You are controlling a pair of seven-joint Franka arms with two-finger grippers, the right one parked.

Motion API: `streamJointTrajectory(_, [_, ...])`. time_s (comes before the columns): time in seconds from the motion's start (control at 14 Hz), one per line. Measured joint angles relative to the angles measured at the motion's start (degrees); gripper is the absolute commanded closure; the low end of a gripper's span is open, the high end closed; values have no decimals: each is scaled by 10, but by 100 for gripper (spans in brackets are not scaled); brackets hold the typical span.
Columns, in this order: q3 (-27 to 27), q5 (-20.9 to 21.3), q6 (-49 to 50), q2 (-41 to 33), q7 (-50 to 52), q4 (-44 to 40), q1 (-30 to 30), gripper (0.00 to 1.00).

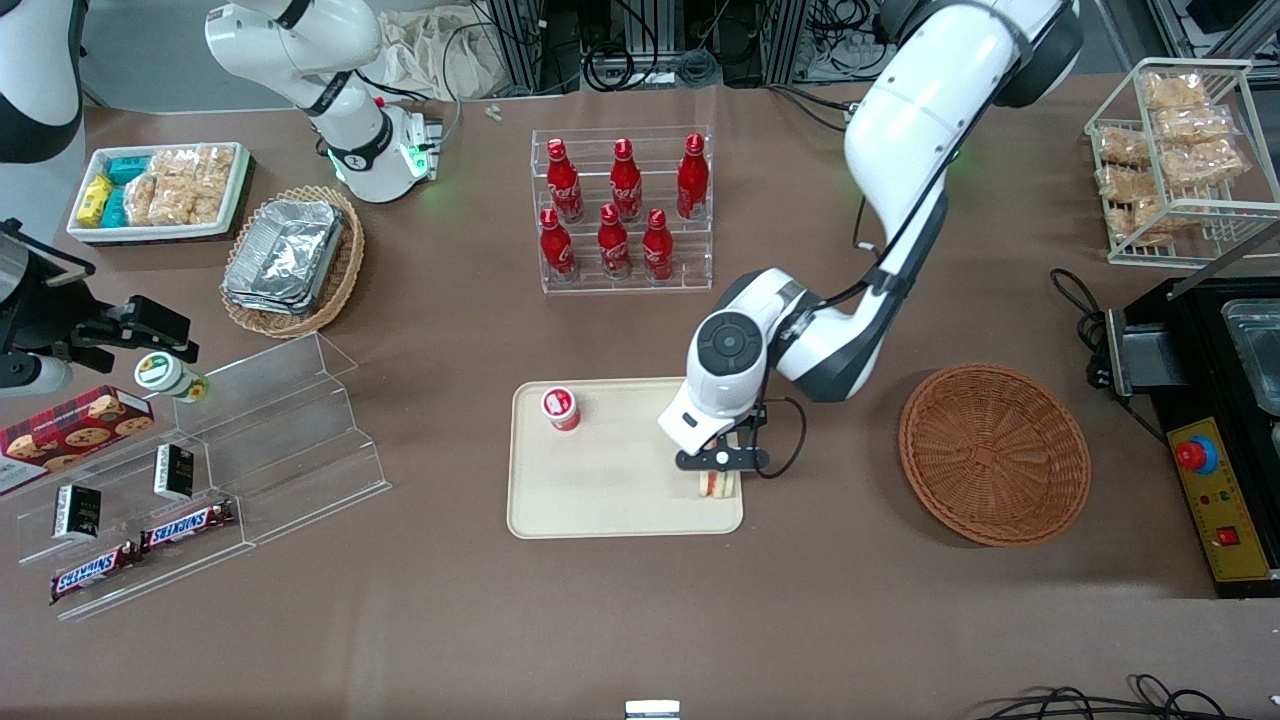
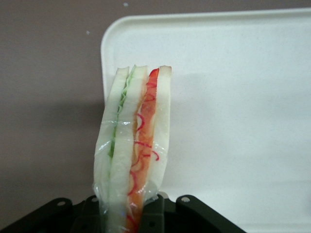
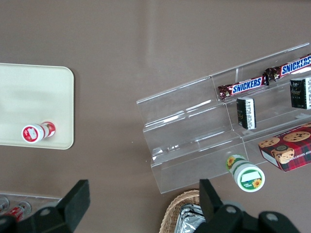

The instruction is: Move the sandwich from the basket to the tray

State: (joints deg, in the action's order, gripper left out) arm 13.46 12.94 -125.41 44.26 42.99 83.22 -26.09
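**Sandwich held over the tray's corner**

Closest to the front camera, the sandwich (image 1: 717,484) sits at the near corner of the tray (image 1: 600,500), on the side toward the working arm. It stands on edge with its cut side showing. From the wrist view the sandwich (image 2: 133,150) is three slices of white bread in clear wrap, with green filling in one gap and orange-red filling in the other. It is over the tray (image 2: 233,97), close to the tray's rounded corner, and all of it is within the rim. I cannot tell if it touches the tray.

The gripper (image 1: 722,459) is right above the sandwich, and its jaws are clamped on it. The black gripper (image 2: 133,208) pinches the wrapped end of the bread.

A bit farther back on the same tray stands a small red and white cup (image 1: 561,408), near the corner toward the parked arm. It is well apart from the sandwich.

Beside the tray, toward the working arm's end of the table, is the round brown basket (image 1: 994,452). Nothing lies in it.

Toward the parked arm's end is a clear stepped shelf (image 1: 250,440) with two Snickers bars (image 1: 140,548) on its near step.

Farther from the camera than the tray is a clear rack of six red bottles (image 1: 621,205). Near it, toward the parked arm's end, a tan basket (image 1: 340,280) holds foil trays (image 1: 283,255).
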Motion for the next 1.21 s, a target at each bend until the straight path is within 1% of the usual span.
streamJointTrajectory(0.07, [0,3,-5,10,4,-2,-1,57])
streamJointTrajectory(0.14, [0,4,-12,17,6,-4,-1,1])
streamJointTrajectory(0.57, [-3,10,-12,14,27,-21,2,0])
streamJointTrajectory(0.79, [-5,7,41,-35,38,-41,9,0])
streamJointTrajectory(0.93, [-6,-7,90,-93,36,-45,31,0])
streamJointTrajectory(1.0, [-6,-15,120,-121,14,-45,46,0])
streamJointTrajectory(1.07, [-6,-27,149,-145,-26,-44,64,0])
streamJointTrajectory(1.21, [-7,-66,189,-175,-103,-42,99,0])
